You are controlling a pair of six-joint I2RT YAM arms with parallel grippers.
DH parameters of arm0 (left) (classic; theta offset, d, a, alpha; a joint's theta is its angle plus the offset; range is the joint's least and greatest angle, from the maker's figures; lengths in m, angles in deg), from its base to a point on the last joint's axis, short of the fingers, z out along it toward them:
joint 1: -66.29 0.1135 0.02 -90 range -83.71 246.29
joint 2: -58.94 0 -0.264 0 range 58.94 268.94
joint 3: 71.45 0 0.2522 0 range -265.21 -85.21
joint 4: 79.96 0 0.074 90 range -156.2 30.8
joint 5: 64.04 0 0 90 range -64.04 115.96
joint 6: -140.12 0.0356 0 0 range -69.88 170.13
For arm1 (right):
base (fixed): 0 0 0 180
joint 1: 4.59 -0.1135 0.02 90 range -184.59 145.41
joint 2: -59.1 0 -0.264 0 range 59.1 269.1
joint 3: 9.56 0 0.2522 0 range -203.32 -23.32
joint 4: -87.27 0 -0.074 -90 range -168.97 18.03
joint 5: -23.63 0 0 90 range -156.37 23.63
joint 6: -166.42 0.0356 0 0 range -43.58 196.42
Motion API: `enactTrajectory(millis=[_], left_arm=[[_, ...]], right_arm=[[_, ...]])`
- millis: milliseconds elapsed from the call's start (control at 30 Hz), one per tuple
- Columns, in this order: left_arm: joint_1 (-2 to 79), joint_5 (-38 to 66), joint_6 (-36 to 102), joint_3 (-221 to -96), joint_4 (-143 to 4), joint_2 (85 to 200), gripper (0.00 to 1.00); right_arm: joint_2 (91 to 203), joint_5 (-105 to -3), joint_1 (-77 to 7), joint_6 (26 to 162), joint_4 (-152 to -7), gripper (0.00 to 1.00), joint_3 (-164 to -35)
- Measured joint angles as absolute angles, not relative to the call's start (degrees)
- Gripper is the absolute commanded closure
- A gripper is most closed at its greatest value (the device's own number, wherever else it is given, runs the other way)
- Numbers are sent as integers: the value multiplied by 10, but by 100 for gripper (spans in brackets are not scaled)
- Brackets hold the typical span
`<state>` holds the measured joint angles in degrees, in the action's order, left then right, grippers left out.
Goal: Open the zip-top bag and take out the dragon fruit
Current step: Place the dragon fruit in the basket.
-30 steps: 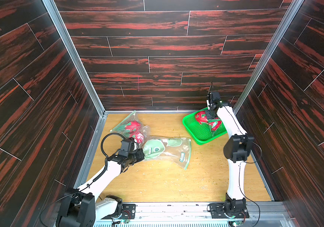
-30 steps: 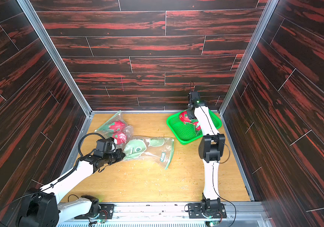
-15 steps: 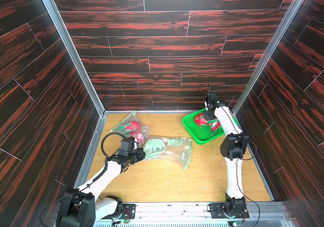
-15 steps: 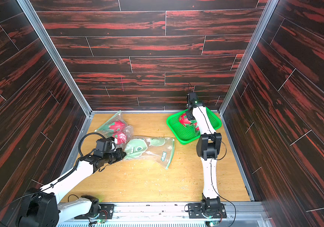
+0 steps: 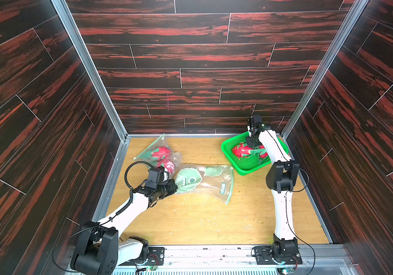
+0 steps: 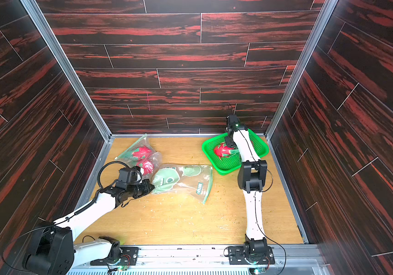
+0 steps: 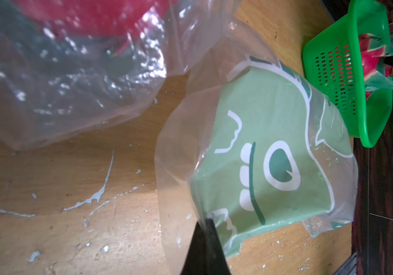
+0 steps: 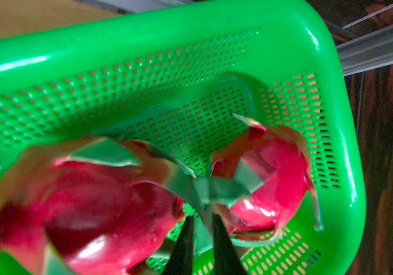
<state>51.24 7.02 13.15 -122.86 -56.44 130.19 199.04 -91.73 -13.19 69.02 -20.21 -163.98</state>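
Observation:
A zip-top bag point(image 5: 205, 181) point(image 6: 181, 178) point(image 7: 262, 154) with a green dinosaur print lies flat mid-table. My left gripper point(image 5: 173, 188) point(image 6: 151, 188) point(image 7: 206, 222) is shut on its near-left plastic edge. A second clear bag point(image 5: 152, 147) point(image 6: 131, 150) point(image 7: 71, 71) lies behind it. It holds two red dragon fruit point(image 5: 161, 151) point(image 5: 168, 165) point(image 6: 142, 151). My right gripper point(image 5: 250, 141) point(image 6: 229, 142) point(image 8: 202, 217) is down in the green basket, slightly open. A green leaf scale lies in the gap. Two more dragon fruit point(image 8: 90, 202) point(image 8: 274, 171) point(image 5: 240, 150) rest in the basket on either side of it.
The green perforated basket point(image 5: 245, 167) point(image 6: 224, 170) point(image 8: 143, 31) point(image 7: 367, 119) stands at the back right corner, close to the wall rails. Dark wood-pattern walls enclose the table on three sides. White flecks and scratches mark the wooden tabletop point(image 5: 202, 219).
The right gripper's jaws have parted from shut while low in the basket, and the right arm has shifted slightly. The left arm and the dinosaur-print bag have shifted slightly to the right; the second bag has not moved.

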Motion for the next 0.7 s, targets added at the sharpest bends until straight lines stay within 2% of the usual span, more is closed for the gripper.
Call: enactTrajectory(millis=[300, 533, 700], left_arm=[[512, 63, 122, -1249, -581, 1325, 87], [504, 68, 125, -1255, -573, 1329, 59], [494, 89, 139, -1266, -532, 1304, 41]], right_arm=[[1981, -875, -132, 728, -165, 60, -1693], [1882, -820, -137, 770, -135, 57, -1672], [1735, -780, -157, 798, -156, 54, -1557]])
